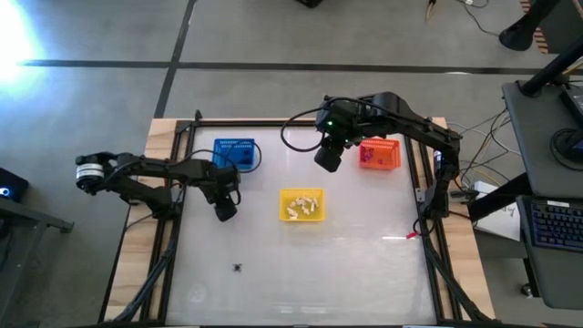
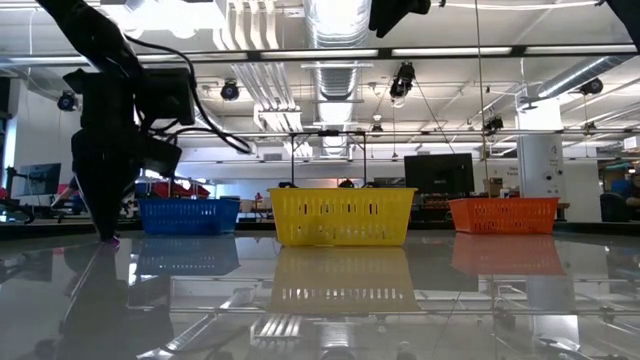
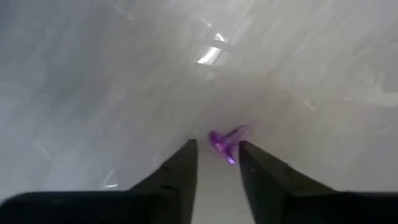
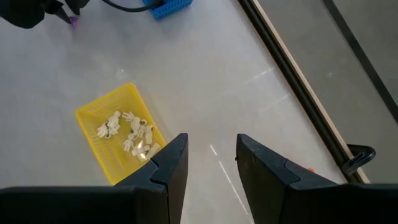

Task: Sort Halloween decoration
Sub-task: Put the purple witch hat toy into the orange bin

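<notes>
Your left gripper (image 3: pixel 216 163) is sitting low on the surface (image 1: pixel 364 264), in front of the blue basket (image 1: pixel 235 153). Its two fingers are standing a little apart, with a tiny purple trinket (image 3: pixel 222 144) lying just past the tips, right at the gap. It is not pinching the trinket yet.

That purple trinket is looking very small and light, with thin bits sticking out. It will probably slide or flick away on the shiny surface if you bump it. I think you should be coming straight down over its thick middle and squeezing softly, not on the thin bits.

Near the front of the surface, one little black spidery trinket (image 1: pixel 238 268) is lying all alone, well apart from the baskets. It is looking just as light, and its thin legs may bend, so its middle is the best place to take hold.

In the middle, the yellow basket (image 1: pixel 301 205) is holding a small pile of cream trinkets (image 4: pixel 127 132).

Farther back, the blue basket is sitting on the left side. You cannot tell what is in it.

Your right gripper (image 4: pixel 211 163) is hanging up high near the orange basket (image 1: pixel 379 153) at the back right. Its fingers are spread apart and holding nothing. What is lying inside the orange basket is too small to tell.
</notes>
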`<move>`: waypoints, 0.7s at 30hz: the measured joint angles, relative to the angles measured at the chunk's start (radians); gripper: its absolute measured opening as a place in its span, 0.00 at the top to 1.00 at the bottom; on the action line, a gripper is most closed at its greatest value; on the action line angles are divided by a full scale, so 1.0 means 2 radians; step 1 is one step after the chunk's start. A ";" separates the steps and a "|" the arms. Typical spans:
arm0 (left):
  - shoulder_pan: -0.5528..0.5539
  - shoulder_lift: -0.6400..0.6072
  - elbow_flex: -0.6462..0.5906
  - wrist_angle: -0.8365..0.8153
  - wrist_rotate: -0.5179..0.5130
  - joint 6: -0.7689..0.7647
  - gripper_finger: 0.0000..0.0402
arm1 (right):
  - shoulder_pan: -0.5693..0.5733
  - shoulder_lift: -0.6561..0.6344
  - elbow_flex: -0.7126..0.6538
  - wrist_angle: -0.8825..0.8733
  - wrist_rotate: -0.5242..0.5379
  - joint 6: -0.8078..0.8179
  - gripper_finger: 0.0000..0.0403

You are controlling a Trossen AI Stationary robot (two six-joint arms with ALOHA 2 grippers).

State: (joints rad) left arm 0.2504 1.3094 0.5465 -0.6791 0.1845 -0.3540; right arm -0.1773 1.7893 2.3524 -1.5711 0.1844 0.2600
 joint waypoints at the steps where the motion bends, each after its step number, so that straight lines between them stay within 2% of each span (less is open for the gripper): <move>1: 0.000 0.000 0.000 -0.001 0.001 0.003 0.79 | 0.000 0.000 0.000 0.000 0.000 0.000 0.68; 4: 0.000 0.000 -0.001 0.000 0.012 0.007 0.93 | 0.000 0.000 0.000 0.000 0.000 0.000 0.68; 6: -0.001 0.000 -0.001 0.002 0.026 0.008 0.98 | 0.000 0.000 0.000 0.000 0.000 0.000 0.68; 11: -0.002 0.000 -0.002 0.000 0.057 0.021 0.99 | 0.000 0.000 0.000 0.000 0.000 0.000 0.68; 21: -0.009 -0.047 0.005 0.001 0.056 0.029 1.00 | 0.000 -0.001 0.000 0.000 0.000 0.005 0.68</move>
State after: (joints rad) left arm 0.2317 1.2159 0.5559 -0.6766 0.2970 -0.2956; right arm -0.1773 1.7874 2.3531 -1.5710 0.1848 0.2701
